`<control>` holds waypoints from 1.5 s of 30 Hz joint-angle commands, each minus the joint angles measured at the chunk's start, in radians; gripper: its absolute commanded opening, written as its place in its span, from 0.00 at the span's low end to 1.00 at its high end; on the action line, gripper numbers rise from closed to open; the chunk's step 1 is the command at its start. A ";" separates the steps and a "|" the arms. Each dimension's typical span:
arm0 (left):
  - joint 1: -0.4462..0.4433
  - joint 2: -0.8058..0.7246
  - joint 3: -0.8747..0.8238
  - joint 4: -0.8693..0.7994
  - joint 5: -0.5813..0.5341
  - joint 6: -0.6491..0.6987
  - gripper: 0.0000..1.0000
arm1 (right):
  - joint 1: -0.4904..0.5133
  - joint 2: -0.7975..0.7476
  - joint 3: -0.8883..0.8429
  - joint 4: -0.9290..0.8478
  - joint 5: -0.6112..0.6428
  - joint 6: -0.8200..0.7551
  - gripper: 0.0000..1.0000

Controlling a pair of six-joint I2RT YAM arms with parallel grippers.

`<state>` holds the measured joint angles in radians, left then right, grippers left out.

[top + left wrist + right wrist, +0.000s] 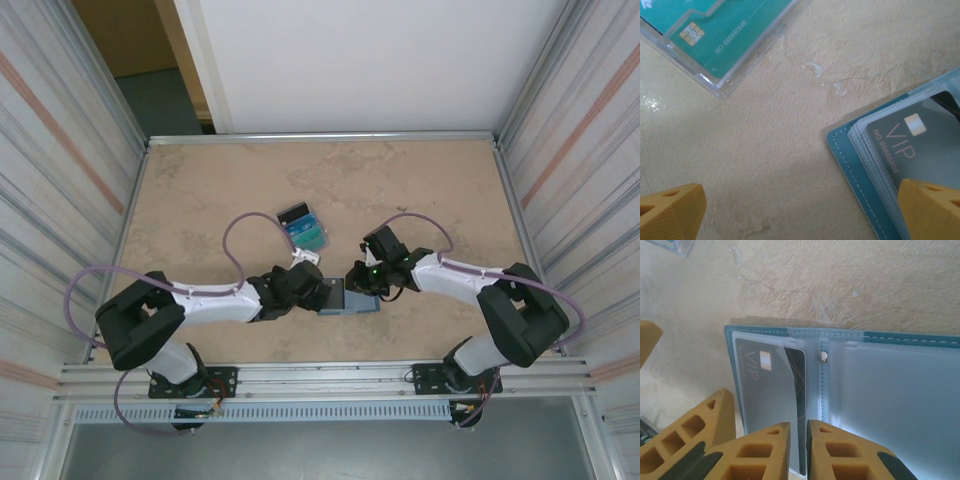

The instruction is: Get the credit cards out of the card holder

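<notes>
The card holder [358,301] lies open on the table between both grippers, teal outside [920,338] with clear pale sleeves inside. A black credit card [765,385] marked VIP sits in its left sleeve, its right edge poking out. My right gripper [800,426] is closing on that exposed edge at the card's near end. My left gripper [802,191] stands wide open over bare table, its right finger [932,210] above the holder's corner [850,160]. Other credit cards [303,228] lie fanned farther back; a teal-green one [715,25] is at the top left of the left wrist view.
Metal rails edge the tan table [430,190], and corrugated walls rise on both sides. The left gripper's yellow fingers [695,435] crowd the holder's left side in the right wrist view. Bare tabletop stretches behind and to the right of the fanned cards.
</notes>
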<state>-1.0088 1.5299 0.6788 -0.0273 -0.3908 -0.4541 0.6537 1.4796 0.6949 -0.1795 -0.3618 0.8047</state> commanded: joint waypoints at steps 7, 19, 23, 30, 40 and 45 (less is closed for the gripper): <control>0.006 0.024 0.035 -0.067 -0.015 -0.034 0.99 | 0.010 0.040 -0.012 0.028 -0.019 0.021 0.15; -0.007 0.047 0.049 -0.106 -0.035 -0.035 0.99 | 0.008 0.082 -0.017 0.066 -0.035 0.028 0.13; -0.014 0.058 0.057 -0.113 -0.039 -0.031 0.99 | 0.009 0.088 -0.020 0.074 -0.041 0.029 0.12; -0.025 0.068 0.066 -0.125 -0.040 -0.030 0.99 | 0.007 0.087 -0.025 0.096 -0.064 0.031 0.11; -0.031 0.071 0.069 -0.135 -0.041 -0.035 0.99 | -0.003 0.089 -0.052 0.157 -0.113 0.046 0.14; -0.031 0.074 0.073 -0.134 -0.040 -0.034 0.99 | -0.004 0.099 -0.055 0.160 -0.119 0.045 0.16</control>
<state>-1.0298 1.5841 0.7311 -0.1425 -0.4194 -0.4728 0.6472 1.5547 0.6502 -0.0288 -0.4339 0.8322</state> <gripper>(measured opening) 0.986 0.161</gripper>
